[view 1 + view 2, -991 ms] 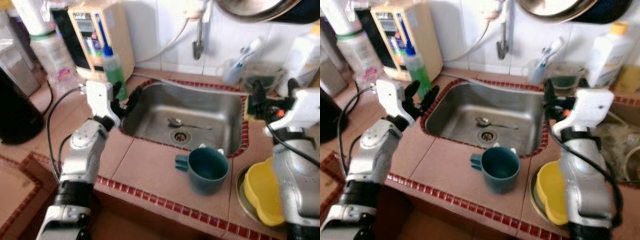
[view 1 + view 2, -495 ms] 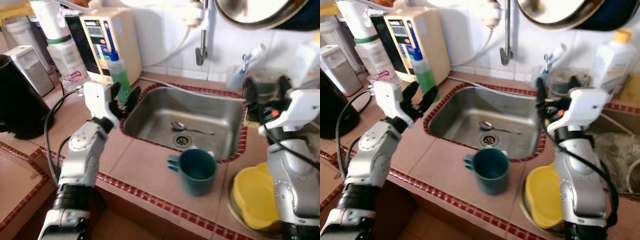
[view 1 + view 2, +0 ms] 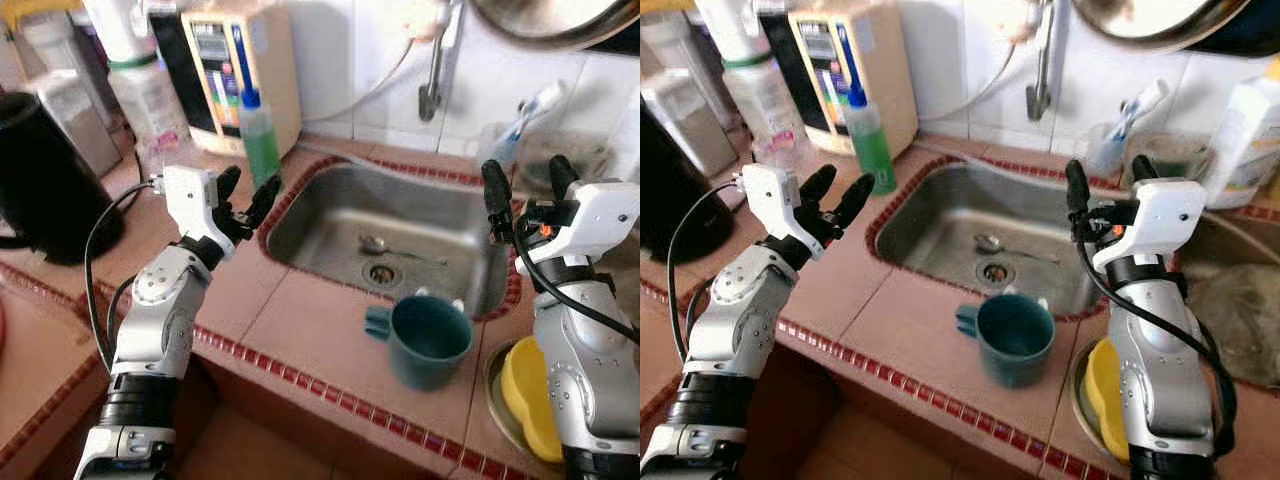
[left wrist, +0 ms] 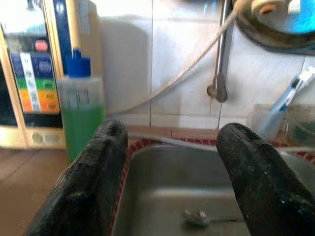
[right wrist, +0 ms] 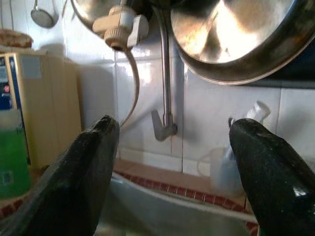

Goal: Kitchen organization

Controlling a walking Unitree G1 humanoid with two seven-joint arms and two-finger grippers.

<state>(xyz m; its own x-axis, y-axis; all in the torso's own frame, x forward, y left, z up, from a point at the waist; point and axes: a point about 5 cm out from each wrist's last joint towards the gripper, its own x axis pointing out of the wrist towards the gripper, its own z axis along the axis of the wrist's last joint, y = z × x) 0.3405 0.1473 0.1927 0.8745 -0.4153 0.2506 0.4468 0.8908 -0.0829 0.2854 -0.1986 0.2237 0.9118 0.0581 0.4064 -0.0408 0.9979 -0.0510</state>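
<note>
Between my two raised grippers and nearer to me, the dark teal plastic mug (image 3: 427, 341) stands upright on the tiled counter. My left gripper (image 3: 247, 196) hovers with fingers spread, empty, just short of the green soap bottle (image 3: 261, 139). My right gripper (image 3: 527, 184) is also released, beside the steel sink (image 3: 400, 225), where a metal spoon (image 3: 380, 245) lies.

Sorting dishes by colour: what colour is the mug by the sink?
The mug is dark teal, clearest in the right eye view.
</note>
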